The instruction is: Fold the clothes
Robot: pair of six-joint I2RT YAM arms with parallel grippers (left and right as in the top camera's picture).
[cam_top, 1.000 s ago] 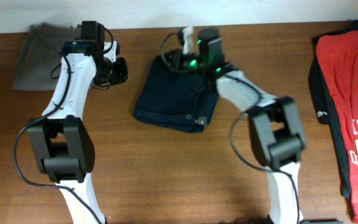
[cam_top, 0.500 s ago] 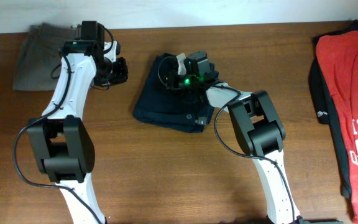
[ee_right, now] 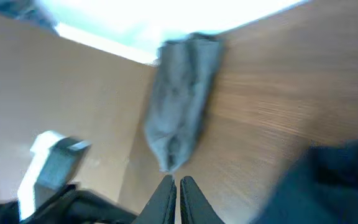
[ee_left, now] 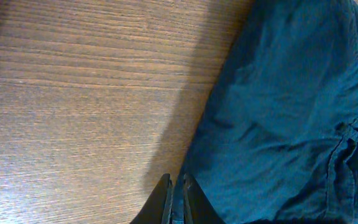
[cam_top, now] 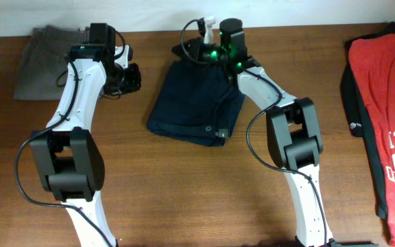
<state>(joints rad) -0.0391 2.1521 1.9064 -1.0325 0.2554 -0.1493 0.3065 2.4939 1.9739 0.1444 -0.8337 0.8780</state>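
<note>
In the overhead view, the dark navy shorts (cam_top: pixel 196 101) are seen lying folded in a compact bundle on the tabletop (cam_top: pixel 184 185), at its middle towards the far edge. The left gripper (cam_top: pixel 132 77) is held over bare wood just beside the bundle's left side. The right gripper (cam_top: pixel 210 27) is placed at the bundle's far edge; whether cloth is touched there cannot be told. Grey-olive shorts (cam_top: pixel 43 58) are laid at the far left, and a red T-shirt (cam_top: pixel 386 116) is spread at the right edge.

In the left wrist view, the left gripper (ee_left: pixel 176 183) is shown closed to a thin slit with nothing held. It is poised at the boundary between the wood and the navy shorts (ee_left: pixel 278 112), which fill the right side.

In the right wrist view, which is blurred, the right gripper (ee_right: pixel 176 183) is seen closed but for a narrow slit, empty. The grey-olive shorts (ee_right: pixel 182 93) are visible beyond it, and navy cloth (ee_right: pixel 340 180) at the lower right.
</note>
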